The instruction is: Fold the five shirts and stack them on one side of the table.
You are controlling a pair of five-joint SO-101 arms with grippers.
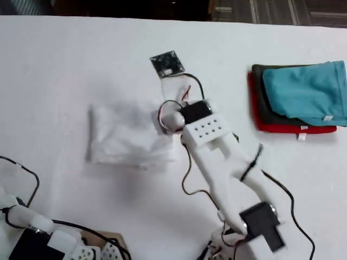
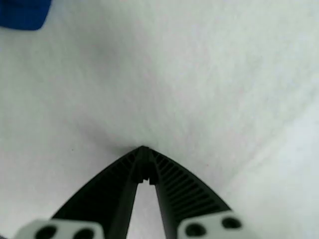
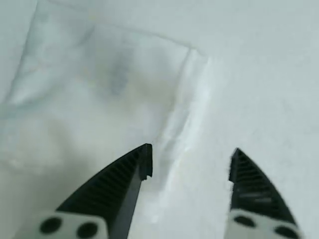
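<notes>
Right end effector (image 3: 192,162), spread, hovers at the folded white shirt (image 1: 127,135); left end effector (image 2: 144,150), pressed together, sits over the desk (image 1: 54,70).

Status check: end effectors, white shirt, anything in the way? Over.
Left end effector shut over the table. Right end effector open, straddling the white shirt at its edge. Stack of three shirts off to the side, path clear.
</notes>
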